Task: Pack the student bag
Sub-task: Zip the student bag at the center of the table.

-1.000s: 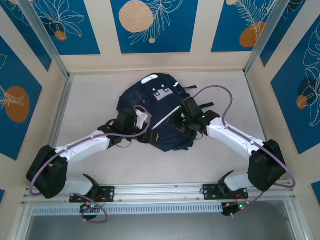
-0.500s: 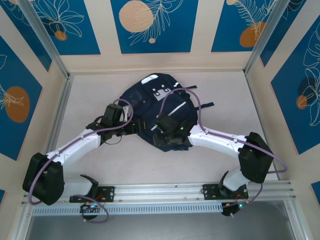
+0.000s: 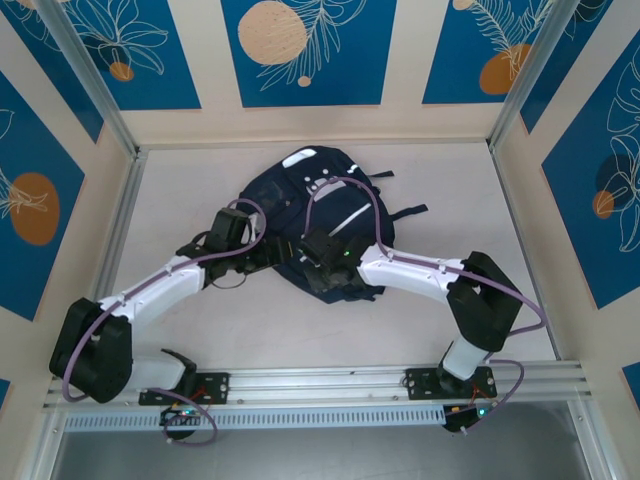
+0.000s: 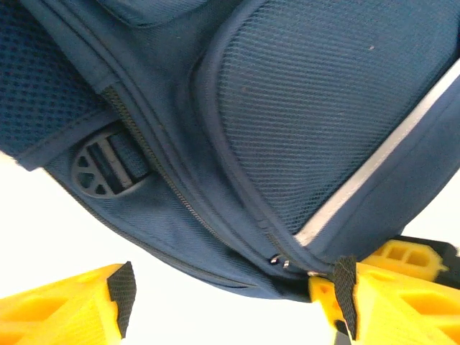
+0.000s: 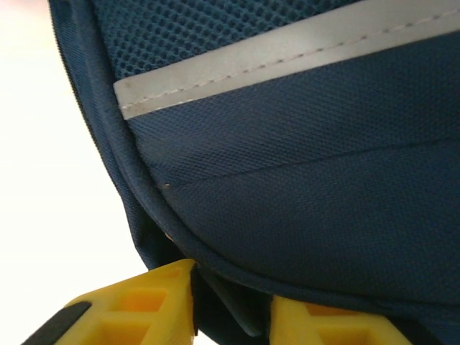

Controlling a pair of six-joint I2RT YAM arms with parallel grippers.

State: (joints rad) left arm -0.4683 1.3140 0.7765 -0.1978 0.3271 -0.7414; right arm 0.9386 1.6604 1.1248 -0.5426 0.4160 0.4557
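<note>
The student bag (image 3: 300,190) lies flat on the table, directly ahead of both sets of fingers. The left gripper (image 4: 233,287) is spread wide, and the bag's lower seam sits between its fingers, ungripped. The right gripper (image 5: 230,310) is narrow, pinching the bag's bottom edge.

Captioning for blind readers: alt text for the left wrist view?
The navy student bag up close: mesh pocket, white stripe, zipper and a round buckle. The open left gripper frames its lower edge.

Left gripper (image 4: 233,287) wide — right gripper (image 5: 231,291) in narrow pinch.
</note>
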